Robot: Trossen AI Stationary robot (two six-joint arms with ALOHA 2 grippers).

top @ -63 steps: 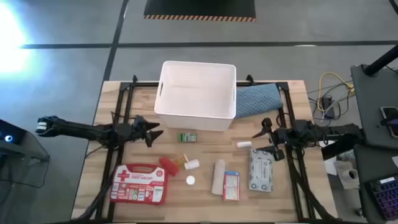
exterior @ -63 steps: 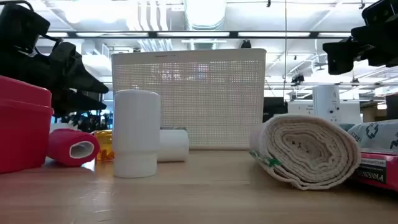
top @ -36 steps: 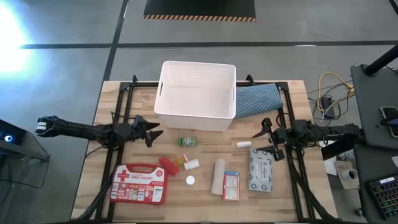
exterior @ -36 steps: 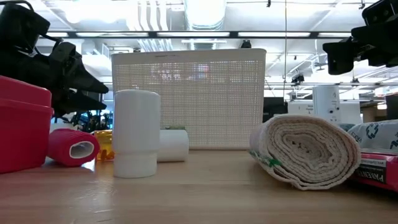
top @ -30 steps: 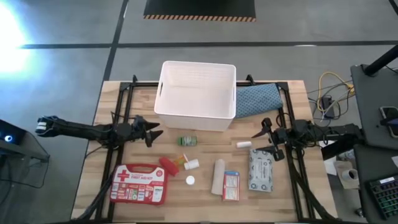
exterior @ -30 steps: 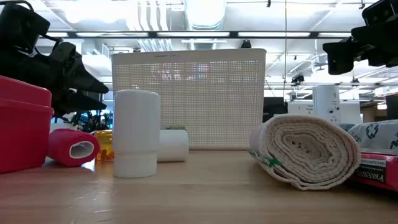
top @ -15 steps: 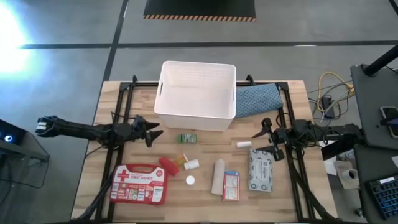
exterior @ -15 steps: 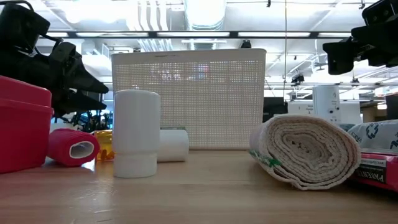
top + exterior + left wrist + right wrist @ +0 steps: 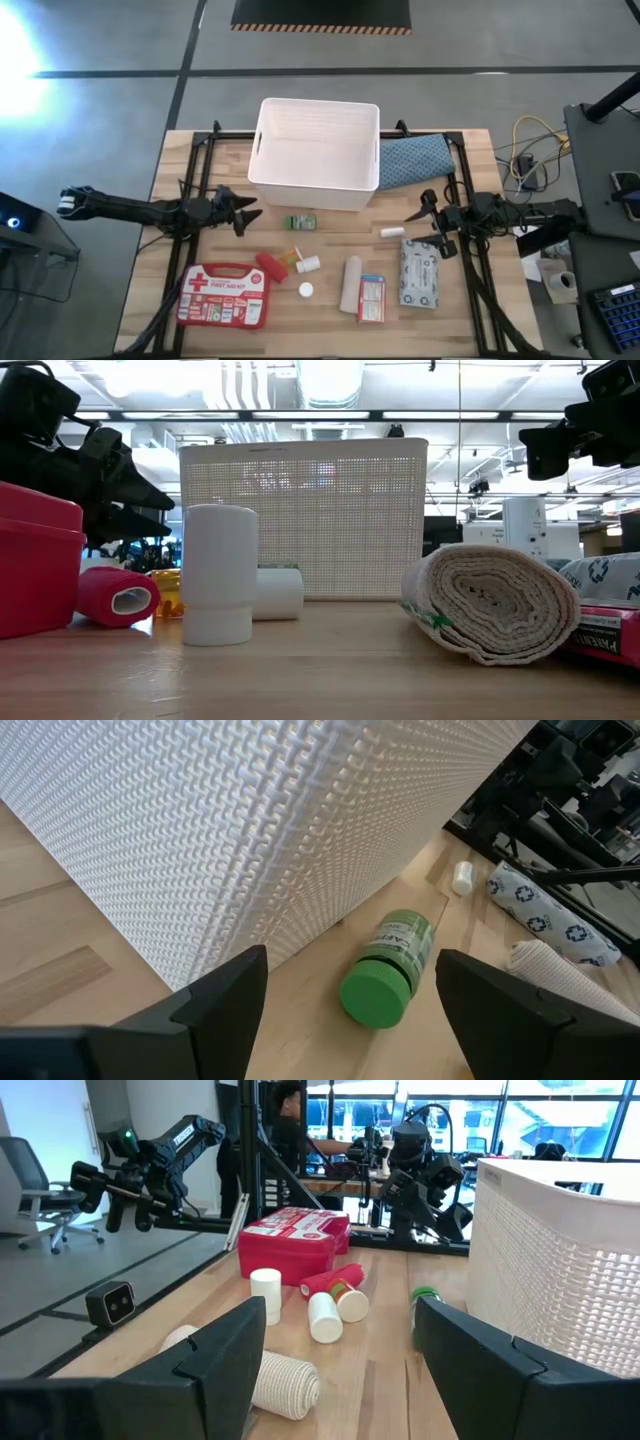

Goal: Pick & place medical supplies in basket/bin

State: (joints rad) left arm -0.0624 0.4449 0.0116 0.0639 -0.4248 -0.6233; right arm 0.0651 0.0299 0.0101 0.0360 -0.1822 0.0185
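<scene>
The white bin (image 9: 318, 155) stands at the table's far middle. A green-capped bottle (image 9: 301, 222) lies on its side just in front of the bin's near wall and shows in the left wrist view (image 9: 385, 975). Along the near side lie the red first-aid case (image 9: 224, 295), a red roll (image 9: 270, 266), small bottles (image 9: 306, 264), the white roll (image 9: 352, 285), the red-white box (image 9: 372, 298) and the grey wipes pack (image 9: 419, 272). A small white vial (image 9: 392, 232) lies near my right gripper (image 9: 415, 215). My left gripper (image 9: 248, 212) hovers left of the green bottle. Both grippers are open and hold nothing.
A blue-grey cloth pouch (image 9: 412, 160) lies against the bin's right wall. Black frame rails (image 9: 200, 180) run along the table's left and right sides. Bare wood (image 9: 340, 235) lies between the two grippers, in front of the bin. Furniture and cables stand off the table's right edge.
</scene>
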